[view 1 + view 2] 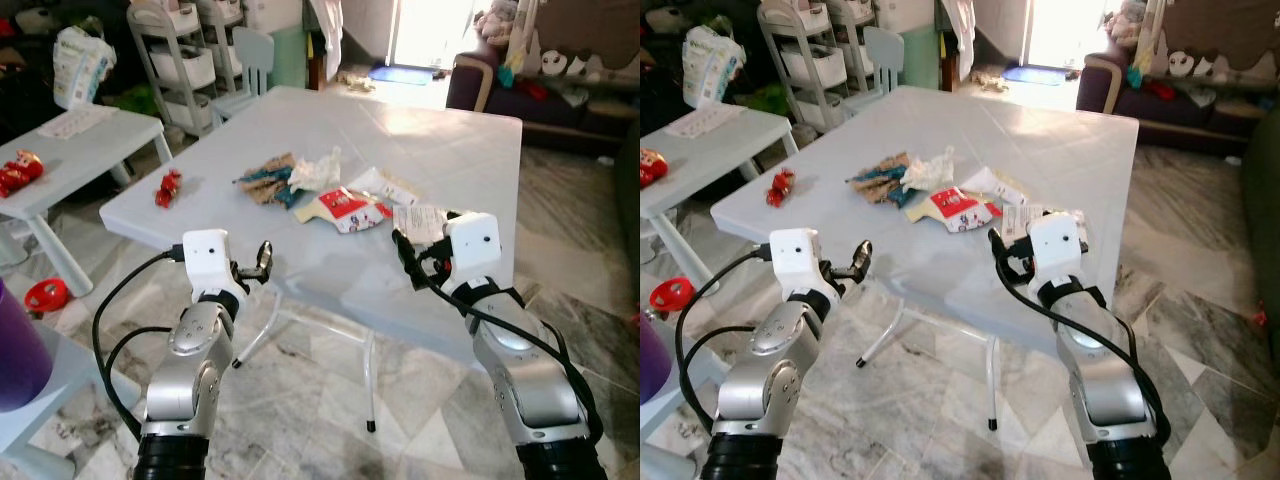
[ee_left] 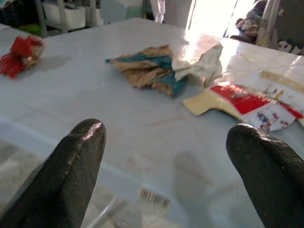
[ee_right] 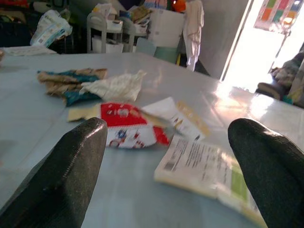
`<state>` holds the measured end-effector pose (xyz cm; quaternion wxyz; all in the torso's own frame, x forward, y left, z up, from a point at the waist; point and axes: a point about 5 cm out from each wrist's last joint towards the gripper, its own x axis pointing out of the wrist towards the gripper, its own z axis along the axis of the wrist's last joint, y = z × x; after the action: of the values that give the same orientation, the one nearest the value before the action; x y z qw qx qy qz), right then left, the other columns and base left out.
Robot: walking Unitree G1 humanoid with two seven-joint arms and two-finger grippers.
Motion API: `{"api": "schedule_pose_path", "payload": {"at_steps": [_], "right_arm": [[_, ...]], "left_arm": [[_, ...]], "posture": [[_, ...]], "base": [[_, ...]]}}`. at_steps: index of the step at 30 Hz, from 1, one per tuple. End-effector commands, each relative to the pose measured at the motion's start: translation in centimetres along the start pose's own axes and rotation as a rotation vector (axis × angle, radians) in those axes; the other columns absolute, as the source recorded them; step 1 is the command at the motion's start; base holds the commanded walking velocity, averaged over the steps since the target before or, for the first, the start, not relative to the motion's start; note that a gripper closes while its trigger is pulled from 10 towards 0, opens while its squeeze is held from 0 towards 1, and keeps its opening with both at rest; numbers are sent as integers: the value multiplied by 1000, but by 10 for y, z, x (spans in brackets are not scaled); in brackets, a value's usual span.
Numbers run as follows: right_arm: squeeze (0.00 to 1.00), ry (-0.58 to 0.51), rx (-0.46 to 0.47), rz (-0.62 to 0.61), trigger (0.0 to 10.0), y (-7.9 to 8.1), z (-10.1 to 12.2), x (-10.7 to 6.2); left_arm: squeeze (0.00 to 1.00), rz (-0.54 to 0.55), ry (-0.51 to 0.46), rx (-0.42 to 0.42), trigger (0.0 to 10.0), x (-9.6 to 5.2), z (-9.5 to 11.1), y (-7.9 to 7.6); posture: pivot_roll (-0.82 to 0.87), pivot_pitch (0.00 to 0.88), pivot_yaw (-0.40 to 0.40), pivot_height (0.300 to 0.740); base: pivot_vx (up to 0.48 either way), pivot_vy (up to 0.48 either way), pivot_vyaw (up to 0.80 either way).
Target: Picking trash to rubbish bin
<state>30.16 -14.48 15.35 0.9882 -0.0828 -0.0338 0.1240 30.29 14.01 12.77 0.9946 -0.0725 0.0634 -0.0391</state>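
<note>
1. Hovering at the near edge of the pale grey square plastic table (image 1: 440, 150), the right gripper (image 1: 420, 262) has its two black fingers spread wide and holds nothing; in the right wrist view the white and green printed paper sheet (image 3: 209, 172) lies just in front of it, between the finger lines.
2. The left gripper (image 1: 256, 262) is also spread open and empty, just outside the near table edge, aiming toward the middle of the table.
3. Farther out lie the red and white flat snack packet (image 1: 345, 208), a white and yellow paper strip (image 3: 176, 114), a crumpled white paper piece (image 2: 202, 66), and a brown and teal torn wrapper (image 2: 142, 71). A small red crumpled wrapper (image 1: 168, 187) sits apart near the left corner.
4. My judgement is that the task is at its beginning: all the trash is on the table, nothing is gripped, and I cannot identify a rubbish bin with certainty.
5. For room, the table top around the pile is bare, so both arms can reach in from the near edge. The printed sheet lies close to the right edge and could slide off if it is pushed. On the left stands a second white low table (image 1: 100, 140), leaving only a narrow passage of marble floor (image 1: 320, 400).
</note>
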Motion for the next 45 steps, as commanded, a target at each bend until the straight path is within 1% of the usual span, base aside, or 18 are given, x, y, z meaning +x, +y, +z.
{"api": "schedule_pose_path", "payload": {"at_steps": [1, 9, 19, 20, 22, 25, 27, 29, 31, 36, 38, 40, 41, 42, 43, 44, 45], "right_arm": [[0, -4, -11, -14, 10000, -4, 1, 2], [0, -7, -17, -18, 10000, -5, 2, 4], [0, -13, -23, -10, 10000, -5, 4, 7], [0, -14, -24, -8, 10000, -5, 4, 8], [0, -15, -25, -7, 10000, -5, 4, 8], [0, -16, -30, -3, 10000, -5, 4, 8], [0, -15, -32, -1, 10000, -6, 4, 7], [0, -13, -40, 2, 10000, -8, 4, 7], [0, -8, -50, 9, 10000, -12, 6, 5], [0, 5, -93, 59, 10000, -19, 12, -1], [0, 23, -123, 100, 10000, -29, 15, -7], [0, 34, -138, 120, 10000, -34, 17, -10], [0, 58, -151, 148, 10000, -37, 17, -13], [0, 58, -151, 148, 10000, -37, 17, -13], [0, 85, -182, 182, 10000, -42, 15, -17], [0, 147, -194, 217, 10000, -48, 9, -22], [0, 173, -204, 235, 10000, -50, 6, -24]], "left_arm": [[0, -7, -24, 14, 10000, -1, 5, -1], [0, -25, -17, 13, 10000, -1, 3, -5], [0, -28, -18, 5, 10000, 0, 3, -7], [0, -31, -27, -16, 10000, -1, 3, -8], [0, -34, -27, -12, 10000, -1, 4, -8], [0, -28, 1, -14, 10000, -1, -1, -9], [0, -34, 8, -17, 10000, -1, -2, -10], [0, -48, 36, -22, 10000, -2, -6, -13], [0, -83, 80, -10, 10000, -4, -12, -17], [0, -148, 142, 22, 10000, -13, -22, -20], [0, -185, 172, 63, 10000, -20, -29, -18], [0, -193, 186, 70, 10000, -23, -33, -17], [0, -194, 202, 72, 10000, -25, -36, -15], [0, -194, 202, 72, 10000, -25, -36, -15], [0, -194, 215, 69, 10000, -27, -39, -15], [0, -202, 224, 67, 10000, -27, -40, -16], [0, -204, 221, 62, 10000, -26, -40, -18]], "posture": [[3, 0, 5, 740], [-2, 0, 1, 740], [2, 0, -6, 740], [1, 0, -7, 740], [1, 0, -8, 740], [-1, 0, -11, 740], [-3, 0, -12, 740], [-4, 0, -14, 740], [-5, 0, -18, 740], [-8, 0, -22, 740], [-14, 0, -24, 740], [-19, 0, -26, 740], [-20, 0, -26, 740], [-20, 0, -26, 740], [-26, 0, -28, 740], [-29, 0, -30, 740], [-30, 0, -32, 740]], "base": [[454, 0, 0], [466, 0, 0], [457, 0, 0], [0, 0, 0], [0, 0, 0], [0, 0, 0], [0, 0, 0], [0, 0, 0], [0, 0, 0], [0, 0, 0], [0, 0, 0], [0, 0, 0], [0, 0, 0], [0, 0, 0], [0, 0, 0], [0, 0, 0], [0, 0, 0]]}}
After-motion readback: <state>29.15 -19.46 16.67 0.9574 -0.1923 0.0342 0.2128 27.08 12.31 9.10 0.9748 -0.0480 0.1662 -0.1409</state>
